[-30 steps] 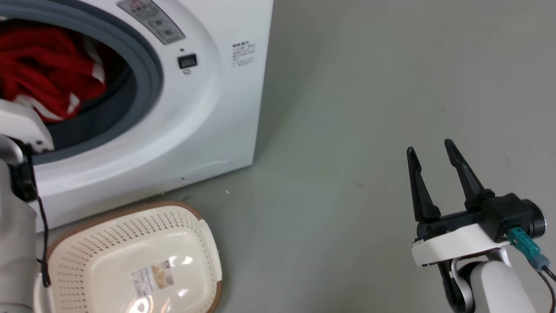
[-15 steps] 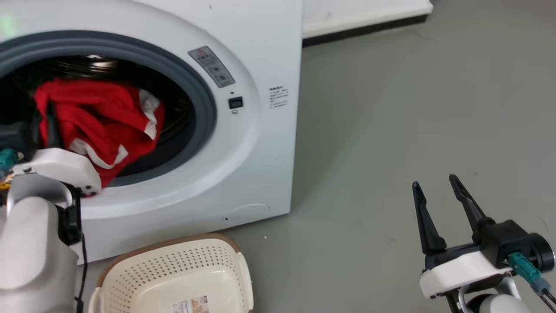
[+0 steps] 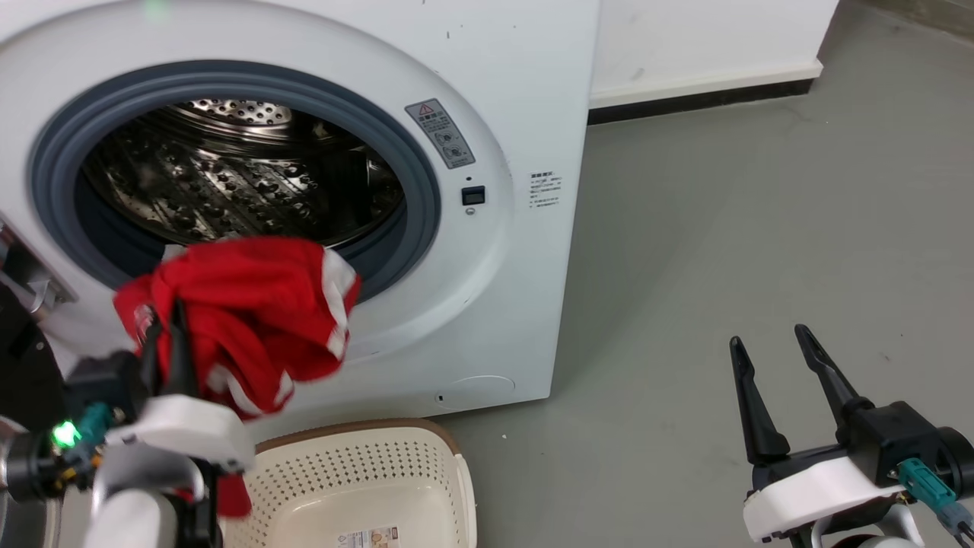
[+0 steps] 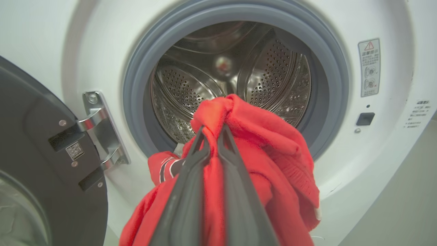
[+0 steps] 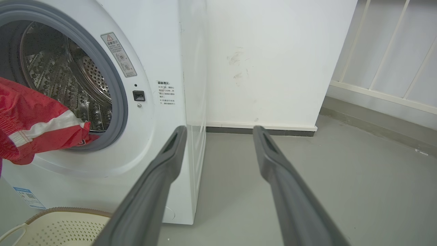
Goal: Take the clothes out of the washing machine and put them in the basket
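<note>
Holding the clothes in the left claw, fingers nearly closed on a bunched fold near the top of the bundle. The rest is hanging loose outside the washing machine, in front of the lower lip of the grey seal and above the basket, not yet in it. Right claw is idling wide open and empty over the floor, well apart from everything.

Risks I'm seeing:
- the grip is only catching a small fold and most of the weight is hanging off to one side, so fabric is likely creeping out of the pinch on any quick swing
- in the right wrist view the cloth is touching the seal's lower edge, and I cannot tell whether a tail is trailing inside the drum. A snag there would be yanking it out of the fingers
- the door hinge is sitting just beside the bundle, another catch point
- the basket is looking small for this garment and is sitting slightly right of the claw, so releasing now is risking a drape over the rim or a drop on the floor
</note>
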Tool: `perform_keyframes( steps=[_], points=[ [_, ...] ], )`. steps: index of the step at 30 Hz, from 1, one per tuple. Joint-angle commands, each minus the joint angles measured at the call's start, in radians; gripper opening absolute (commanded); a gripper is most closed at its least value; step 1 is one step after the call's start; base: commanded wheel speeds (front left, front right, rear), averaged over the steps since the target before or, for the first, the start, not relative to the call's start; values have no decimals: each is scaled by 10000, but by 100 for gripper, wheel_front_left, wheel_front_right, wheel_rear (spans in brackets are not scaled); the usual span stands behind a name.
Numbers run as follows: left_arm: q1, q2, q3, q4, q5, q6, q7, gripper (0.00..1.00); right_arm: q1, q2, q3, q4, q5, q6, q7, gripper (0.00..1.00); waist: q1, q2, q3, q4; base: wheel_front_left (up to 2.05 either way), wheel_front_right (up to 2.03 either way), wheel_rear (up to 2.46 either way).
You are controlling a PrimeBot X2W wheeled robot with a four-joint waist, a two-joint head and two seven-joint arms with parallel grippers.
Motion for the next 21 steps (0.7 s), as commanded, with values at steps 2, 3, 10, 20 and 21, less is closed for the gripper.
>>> perform_keyframes(
  steps=[2,3,10,20,21],
  points=[
    [571,-168,-185,-431,41,120,118,0,122,3,36,-73,-73,-7,54,100,1,0,-58,154,0,0,0],
    [816,-241,-255,-565,11,147,179,0,140,3,54,-78,-62,-7,66,100,1,0,-77,190,0,0,0],
    [1969,-719,-787,-875,-70,261,448,0,81,3,90,-193,-35,-7,143,100,1,0,80,402,0,0,0],
    [1647,-1318,-1436,1288,-223,20,95,0,-556,3,170,-173,67,-7,-42,100,1,0,1326,39,0,0,0],
    [1531,-1344,-1450,1514,-214,18,25,0,-625,3,151,-164,107,-7,-70,100,1,0,1473,-14,0,0,0]
  ],
)
